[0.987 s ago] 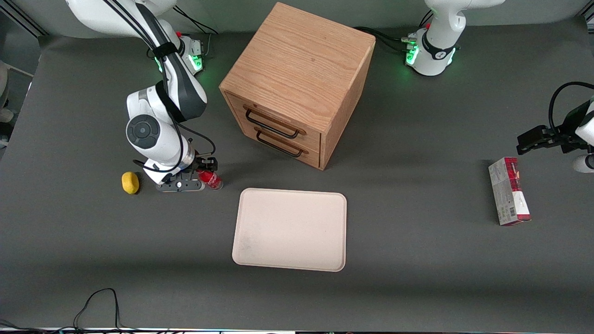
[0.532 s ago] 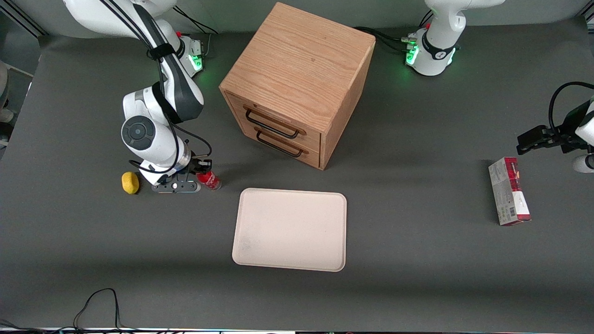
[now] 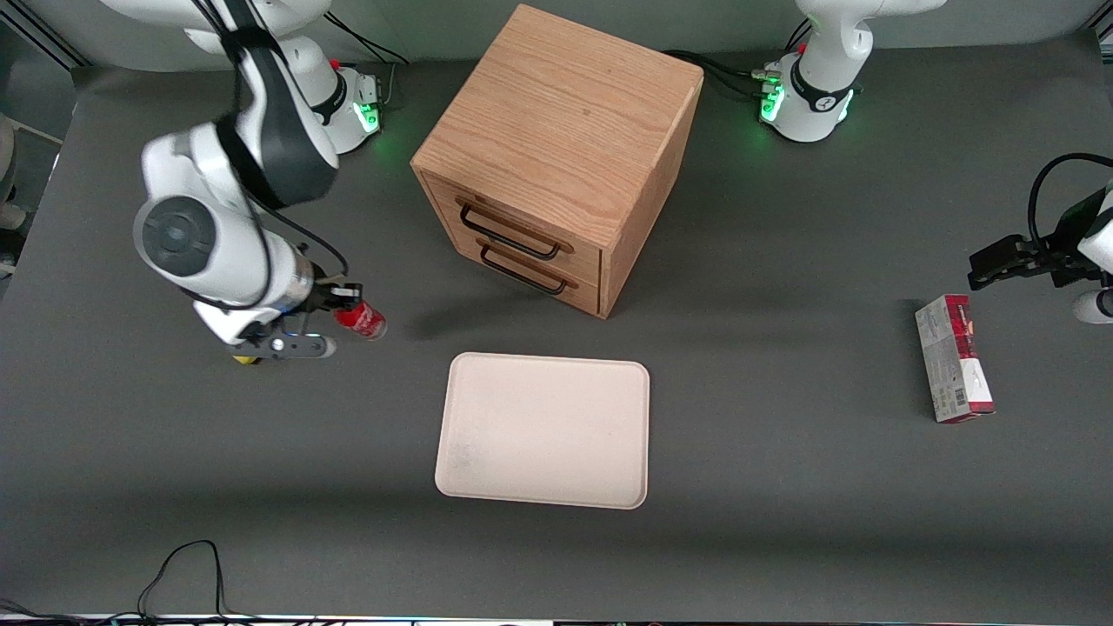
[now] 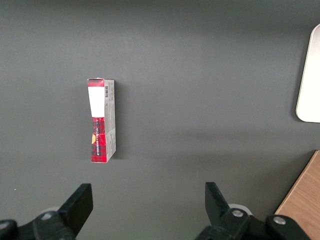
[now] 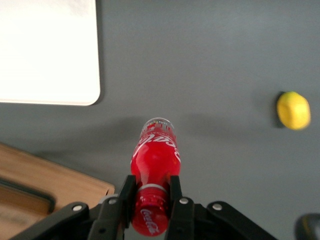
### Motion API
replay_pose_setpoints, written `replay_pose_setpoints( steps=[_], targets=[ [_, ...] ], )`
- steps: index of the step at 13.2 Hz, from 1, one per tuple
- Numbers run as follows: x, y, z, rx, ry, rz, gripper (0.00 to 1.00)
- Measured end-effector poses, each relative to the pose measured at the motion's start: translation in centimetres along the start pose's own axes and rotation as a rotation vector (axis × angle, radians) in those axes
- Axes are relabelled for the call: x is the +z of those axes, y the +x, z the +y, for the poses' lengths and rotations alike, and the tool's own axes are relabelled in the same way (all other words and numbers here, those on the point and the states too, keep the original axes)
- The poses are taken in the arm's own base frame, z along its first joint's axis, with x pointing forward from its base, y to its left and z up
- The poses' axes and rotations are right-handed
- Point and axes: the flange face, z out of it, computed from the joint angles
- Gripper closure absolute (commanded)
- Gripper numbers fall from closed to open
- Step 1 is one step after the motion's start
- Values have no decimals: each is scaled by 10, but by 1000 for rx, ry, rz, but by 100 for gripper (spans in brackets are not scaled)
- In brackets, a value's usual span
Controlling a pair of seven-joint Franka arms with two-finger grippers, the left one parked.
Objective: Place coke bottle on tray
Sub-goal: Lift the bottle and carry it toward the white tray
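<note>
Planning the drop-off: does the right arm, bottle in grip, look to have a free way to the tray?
Probably yes. The gripper holds the coke bottle above the table; nothing stands between it and the tray.

White arm [image 3: 228, 228] — grey joints, black pincer [image 5: 150, 202].

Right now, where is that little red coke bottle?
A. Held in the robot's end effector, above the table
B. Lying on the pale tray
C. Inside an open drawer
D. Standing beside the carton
A: the end effector is clamped on the coke bottle near its cap, clear of the bare tray.
</note>
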Motion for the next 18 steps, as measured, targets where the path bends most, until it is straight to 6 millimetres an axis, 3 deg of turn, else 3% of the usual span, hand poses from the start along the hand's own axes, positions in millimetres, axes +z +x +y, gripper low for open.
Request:
replay_pose_setpoints(
  steps=[2, 3, 5, 10, 15, 18],
  targets=[
    [-58, -3, 17, 25, 20, -28, 100],
    [-75, 1, 22, 36, 17, -40, 100],
    [-78, 20, 18, 42, 4, -46, 100],
    [-14, 85, -13, 136, -21, -33, 100],
    [59, 152, -68, 367, 54, 116, 100],
    [65, 160, -75, 423, 78, 145, 100]
  ],
)
